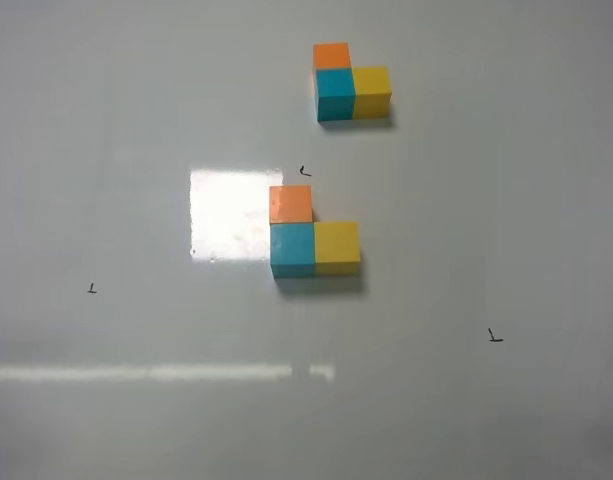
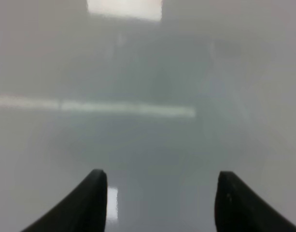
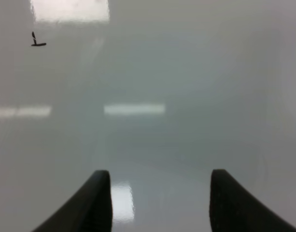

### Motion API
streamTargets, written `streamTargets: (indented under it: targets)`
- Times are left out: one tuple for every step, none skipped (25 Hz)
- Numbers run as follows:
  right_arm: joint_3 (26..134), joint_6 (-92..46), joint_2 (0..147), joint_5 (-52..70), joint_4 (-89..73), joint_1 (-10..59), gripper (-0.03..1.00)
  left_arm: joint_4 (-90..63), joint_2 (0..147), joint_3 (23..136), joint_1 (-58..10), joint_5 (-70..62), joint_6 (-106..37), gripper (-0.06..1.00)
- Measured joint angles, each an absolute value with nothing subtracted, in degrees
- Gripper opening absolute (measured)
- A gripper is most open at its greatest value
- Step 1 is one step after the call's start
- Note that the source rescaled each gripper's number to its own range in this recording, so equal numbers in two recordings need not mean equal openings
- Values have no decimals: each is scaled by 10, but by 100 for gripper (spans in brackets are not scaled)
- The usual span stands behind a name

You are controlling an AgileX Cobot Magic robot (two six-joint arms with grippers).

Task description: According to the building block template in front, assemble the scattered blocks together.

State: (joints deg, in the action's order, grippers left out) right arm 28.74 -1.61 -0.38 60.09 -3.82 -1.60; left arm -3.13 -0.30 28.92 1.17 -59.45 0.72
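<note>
The building block template (image 1: 350, 84) lies at the far side of the table, an L with teal at the corner, orange behind it and yellow to its right. Mid-table, the scattered blocks stand together in the same L: the teal cube (image 1: 292, 249) at the corner, the orange cube (image 1: 290, 203) against its far side, the yellow cube (image 1: 336, 246) against its right side. Neither gripper appears in the exterior high view. My left gripper (image 2: 161, 174) and right gripper (image 3: 160, 172) each hover over bare table, open, with nothing between the fingers.
Small black marks are drawn on the grey table (image 1: 466, 220): one at the left (image 1: 92, 289), one just behind the orange cube (image 1: 305, 171), one at the right (image 1: 495, 336). The right wrist view shows one such mark (image 3: 37, 41). Bright light glare lies beside the cubes (image 1: 234, 213).
</note>
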Motion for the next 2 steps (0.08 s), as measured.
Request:
streamTargets:
  targets:
    - [287,-16,-4,601,-38,-16,41,-31,-3,289,12,-594,7,24]
    - [287,-15,-4,601,-38,-16,41,-31,-3,289,12,-594,7,24]
